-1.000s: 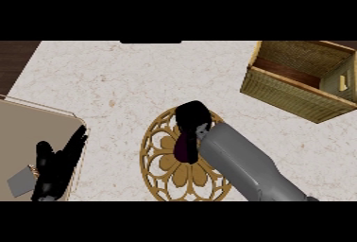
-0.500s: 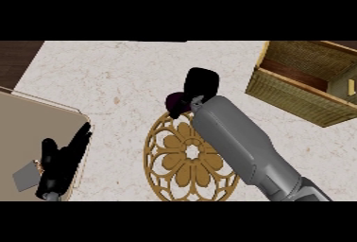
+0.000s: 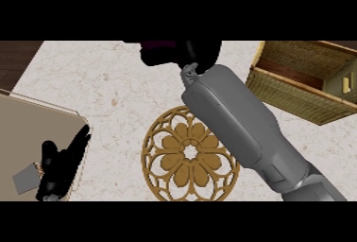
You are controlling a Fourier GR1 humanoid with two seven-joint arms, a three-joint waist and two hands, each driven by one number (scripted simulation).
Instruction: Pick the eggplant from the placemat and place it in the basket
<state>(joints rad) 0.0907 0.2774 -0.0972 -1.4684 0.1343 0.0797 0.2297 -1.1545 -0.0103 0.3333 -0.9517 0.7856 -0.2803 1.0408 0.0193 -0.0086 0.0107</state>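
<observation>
At top centre of frame: right hand (image 3: pixel 199 52), black, fingers curled round dark purple eggplant (image 3: pixel 162 46), glossy, mostly hidden, held above pale speckled worktop (image 3: pixel 105 90). Below, at lower centre: round gold openwork placemat (image 3: pixel 187 160) with flower pattern, partly covered by smooth grey forearm. At upper right: woven tan basket (image 3: pixel 289 92), boxy, open-topped, well apart from eggplant. At lower left: left hand (image 3: pixel 59 165), fingers straight and relaxed, resting over beige board (image 3: pixel 28 127).
</observation>
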